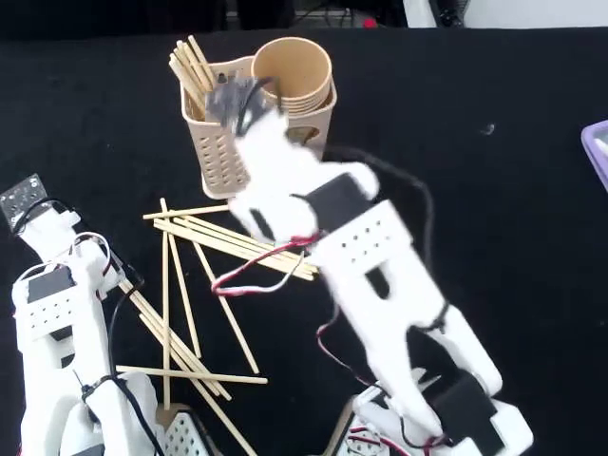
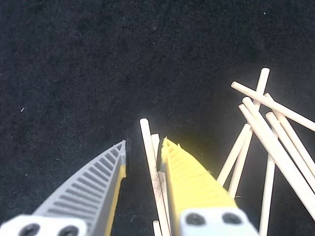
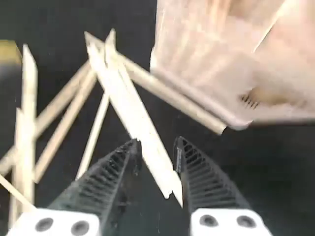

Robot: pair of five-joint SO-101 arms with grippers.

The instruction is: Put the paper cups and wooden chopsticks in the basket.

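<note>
On a black surface [image 1: 503,237], the right end effector [image 3: 156,142] is open above wooden chopsticks [image 3: 142,130] beside the basket [image 1: 220,157] holding paper cups [image 1: 296,68]; the left end effector [image 2: 143,142], unclenched, straddles loose chopsticks [image 2: 150,164].

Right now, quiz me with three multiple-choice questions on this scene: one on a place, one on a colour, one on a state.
1. Where are the paper cups?
A. on the table
B. in the basket
C. in a gripper

2. What colour is the table?
A. white
B. green
C. black

3. The left gripper has its fingers:
A. open, with chopsticks between them
B. shut on a cup
C. shut and empty

Answers:
1 B, the stacked cups stand inside the basket.
2 C, the surface around the basket is black.
3 A, a dark gap shows between one finger and the chopsticks.
</note>
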